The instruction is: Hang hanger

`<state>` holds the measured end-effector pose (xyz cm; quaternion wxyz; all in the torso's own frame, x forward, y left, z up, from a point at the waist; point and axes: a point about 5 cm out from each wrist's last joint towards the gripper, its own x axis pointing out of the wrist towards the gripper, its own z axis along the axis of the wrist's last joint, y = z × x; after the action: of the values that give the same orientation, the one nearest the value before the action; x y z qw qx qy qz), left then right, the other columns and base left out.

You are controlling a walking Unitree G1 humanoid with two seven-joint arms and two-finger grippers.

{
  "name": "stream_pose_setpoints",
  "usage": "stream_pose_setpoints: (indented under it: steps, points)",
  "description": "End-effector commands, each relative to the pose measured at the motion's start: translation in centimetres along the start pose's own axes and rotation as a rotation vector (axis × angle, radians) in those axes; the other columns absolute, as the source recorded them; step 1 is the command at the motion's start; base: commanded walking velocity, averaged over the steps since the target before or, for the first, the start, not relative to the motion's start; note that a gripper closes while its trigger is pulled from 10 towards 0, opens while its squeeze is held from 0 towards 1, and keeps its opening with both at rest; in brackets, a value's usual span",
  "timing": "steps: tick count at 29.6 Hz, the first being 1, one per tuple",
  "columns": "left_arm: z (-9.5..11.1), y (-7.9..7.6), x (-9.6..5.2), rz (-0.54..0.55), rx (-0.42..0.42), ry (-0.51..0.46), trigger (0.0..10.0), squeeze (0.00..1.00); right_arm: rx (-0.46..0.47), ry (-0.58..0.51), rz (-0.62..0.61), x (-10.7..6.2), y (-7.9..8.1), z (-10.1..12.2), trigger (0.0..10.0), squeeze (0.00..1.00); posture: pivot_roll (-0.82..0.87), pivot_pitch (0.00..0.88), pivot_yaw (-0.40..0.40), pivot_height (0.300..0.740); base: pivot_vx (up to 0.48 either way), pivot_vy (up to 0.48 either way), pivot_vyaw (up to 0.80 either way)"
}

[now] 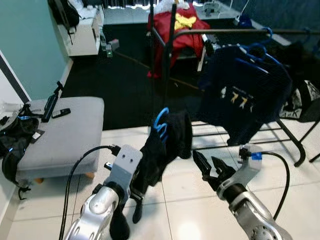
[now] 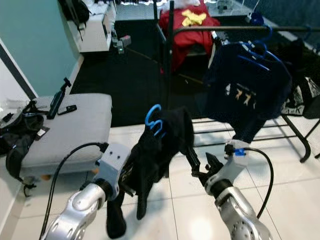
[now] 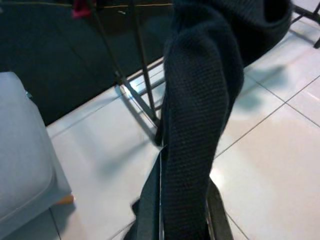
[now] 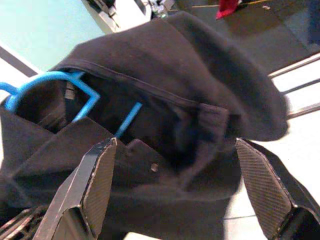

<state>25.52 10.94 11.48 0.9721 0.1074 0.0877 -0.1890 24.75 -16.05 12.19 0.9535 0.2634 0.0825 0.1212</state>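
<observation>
A black garment (image 1: 167, 142) hangs on a blue hanger (image 1: 161, 122) whose hook sticks up above the collar. My left gripper (image 3: 182, 220) is shut on the lower part of this garment, with a black finger on each side of the cloth. To the garment's right my right gripper (image 1: 205, 161) stands open, and in the right wrist view its fingers (image 4: 95, 185) frame the garment (image 4: 175, 115) and hanger (image 4: 75, 90) without touching them. Behind runs the dark rail (image 1: 235, 31) of a clothes rack. It carries a navy shirt (image 1: 245, 95) on another blue hanger.
The rack's upright post (image 1: 169, 65) stands just behind the held garment, and its base bars (image 1: 290, 135) lie on the white tiles to the right. A grey ottoman (image 1: 65, 130) with a black bag (image 1: 15, 142) is at the left. Red clothes (image 1: 175, 30) lie on a chair on the dark carpet.
</observation>
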Motion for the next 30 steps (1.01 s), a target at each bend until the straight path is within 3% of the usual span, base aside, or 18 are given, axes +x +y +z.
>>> stream_pose_setpoints:
  steps: [1,3,6,11,12,13,14,15,16,20,21,26,28,30]
  points:
    - [0.9,0.1,0.0,-0.005,0.003,-0.038,10.0,0.0,0.002,0.009,-0.017,-0.2,-0.4,-0.2,10.0,0.0,-0.02,0.115,-0.009,0.74,0.386,0.0,0.0]
    - [1.2,0.6,0.2,-0.002,0.002,-0.044,10.0,0.0,-0.003,0.004,-0.02,-0.2,-0.5,0.0,10.0,0.0,-0.02,0.115,-0.01,0.74,0.39,0.0,0.0]
    - [2.2,2.7,0.8,0.02,-0.016,-0.074,10.0,0.0,-0.008,-0.014,-0.025,0.0,-0.7,0.4,10.0,0.0,-0.02,0.115,-0.011,0.74,0.387,0.0,0.0]
    - [3.1,3.3,1.0,-0.002,-0.088,-0.112,10.0,0.0,-0.018,-0.022,-0.023,0.1,-0.6,0.7,10.0,0.0,-0.02,0.115,-0.011,0.74,0.383,0.0,0.0]
    - [4.1,3.1,1.0,-0.067,-0.146,-0.151,10.0,0.0,-0.04,-0.038,-0.034,0.2,-0.7,1.1,10.0,0.0,-0.02,0.115,-0.011,0.74,0.0,0.0,0.0]
    - [4.1,3.1,1.0,-0.067,-0.146,-0.151,10.0,0.0,-0.04,-0.038,-0.034,0.2,-0.7,1.1,10.0,0.0,-0.02,0.115,-0.011,0.74,0.0,0.0,0.0]
    - [5.5,2.7,0.6,-0.187,-0.174,-0.202,10.0,0.0,-0.07,-0.064,-0.051,0.4,-0.9,1.9,10.0,0.0,-0.02,0.116,-0.008,0.74,0.0,0.0,0.0]
    - [7.6,1.7,-0.9,-0.441,-0.149,-0.269,10.0,0.0,-0.134,-0.133,-0.097,0.7,-1.7,4.1,10.0,0.0,-0.02,0.117,-0.005,0.74,0.0,0.0,0.0]
    - [7.9,1.4,-1.5,-0.524,-0.12,-0.275,10.0,0.0,-0.161,-0.16,-0.113,0.7,-2.0,5.1,10.0,0.0,-0.02,0.117,-0.005,0.74,0.0,0.0,0.0]
    - [8.0,1.5,-2.5,-0.619,-0.059,-0.261,10.0,0.0,-0.245,-0.186,-0.129,0.8,-2.4,6.5,10.0,0.0,-0.02,0.119,-0.004,0.74,0.0,0.0,0.0]
    - [7.7,1.9,-3.4,-0.7,0.005,-0.232,10.0,0.0,-0.376,-0.193,-0.13,0.8,-2.4,8.1,10.0,0.0,-0.02,0.118,-0.003,0.74,0.0,0.0,0.0]
    - [7.7,2.1,-3.7,-0.731,0.029,-0.218,10.0,0.0,-0.442,-0.189,-0.127,0.7,-2.4,8.6,10.0,0.0,-0.02,0.119,-0.003,0.74,0.0,0.0,0.0]
    - [7.5,2.8,-4.5,-0.786,0.076,-0.188,10.0,0.0,-0.555,-0.172,-0.118,0.6,-2.3,9.5,10.0,0.0,-0.02,0.117,-0.004,0.74,0.0,0.0,0.0]
    - [7.4,3.3,-4.8,-0.799,0.107,-0.173,10.0,0.0,-0.61,-0.148,-0.087,0.5,-2.0,9.8,10.0,0.0,-0.01,0.116,-0.003,0.74,0.0,0.0,0.0]
